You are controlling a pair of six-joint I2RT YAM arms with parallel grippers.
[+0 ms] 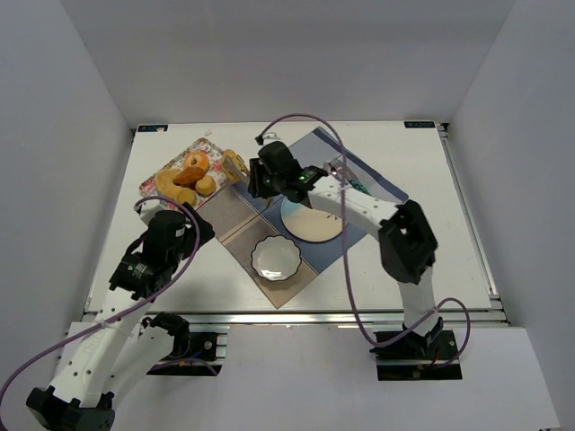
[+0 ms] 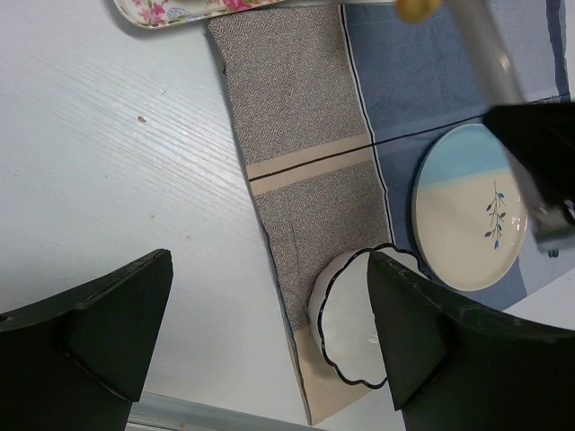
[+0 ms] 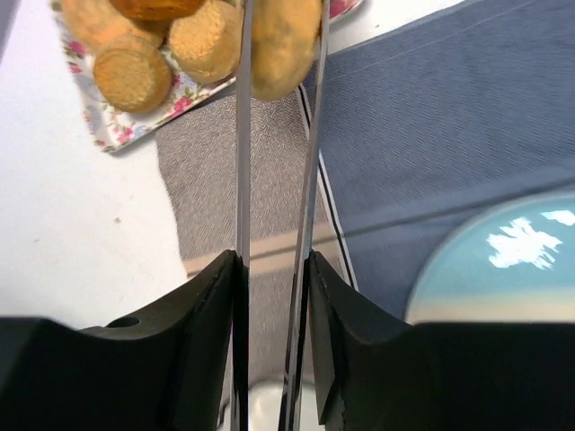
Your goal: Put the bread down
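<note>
your right gripper (image 3: 274, 269) had its black fingers pressed together on metal tongs (image 3: 241, 135). their thin blades reached straight ahead and pinched a golden bread piece (image 3: 283, 45) at the far tips, just right of the floral tray (image 3: 99, 135). your left gripper (image 2: 269, 341) hung wide apart, holding nothing, with a scalloped white bowl (image 2: 346, 328) below its right finger.

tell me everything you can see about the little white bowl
The white bowl is small and round, glossy like ceramic, with a scalloped rim edged in a thin dark line. It stands upright and empty on the brown and beige side of the placemat, close beside the pale plate with the blue band, on the side nearer the arms' bases.
</note>
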